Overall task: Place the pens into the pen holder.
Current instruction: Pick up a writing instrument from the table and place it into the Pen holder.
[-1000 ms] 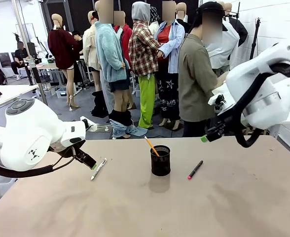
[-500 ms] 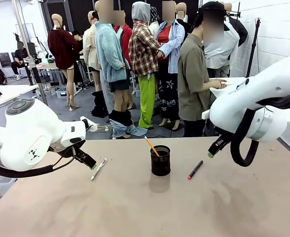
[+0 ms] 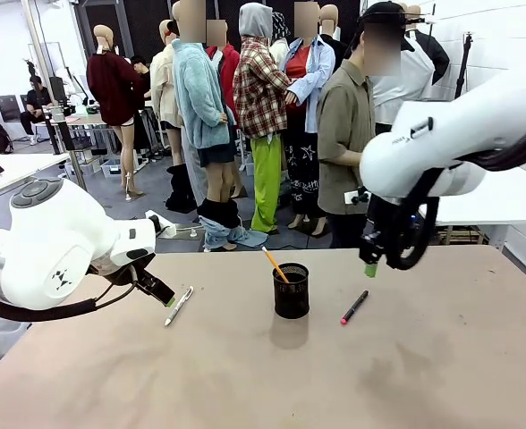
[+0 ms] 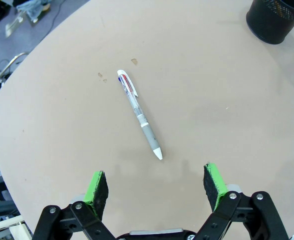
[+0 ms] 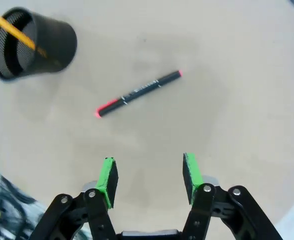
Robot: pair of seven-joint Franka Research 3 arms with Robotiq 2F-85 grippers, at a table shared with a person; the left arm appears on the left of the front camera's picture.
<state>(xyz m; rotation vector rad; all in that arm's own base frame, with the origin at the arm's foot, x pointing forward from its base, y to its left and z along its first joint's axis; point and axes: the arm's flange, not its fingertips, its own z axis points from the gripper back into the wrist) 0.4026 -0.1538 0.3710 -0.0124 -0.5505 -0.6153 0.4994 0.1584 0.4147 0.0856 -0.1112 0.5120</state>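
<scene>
A white pen [image 3: 179,306] lies on the table's left, and just left of it hovers my left gripper [image 3: 162,295], open. In the left wrist view the white pen [image 4: 139,114] lies a little ahead of the open left gripper [image 4: 157,182], untouched. The black mesh pen holder [image 3: 291,290] stands mid-table with a yellow pencil [image 3: 275,265] leaning in it. A black pen with red tip [image 3: 354,307] lies to its right. My right gripper [image 3: 371,264] hangs above that pen, open and holding nothing. The right wrist view shows the black pen [image 5: 138,93] beyond the right gripper [image 5: 149,175], and the holder [image 5: 32,42] at upper left.
The brown table [image 3: 263,375] is bare in front and at the right. A person in an olive shirt [image 3: 345,152] stands beyond the far edge, behind my right arm. The table's rounded left edge [image 4: 17,90] drops to the floor.
My right arm has turned its gripper to point down above the black pen. The left arm and all pens stay put.
</scene>
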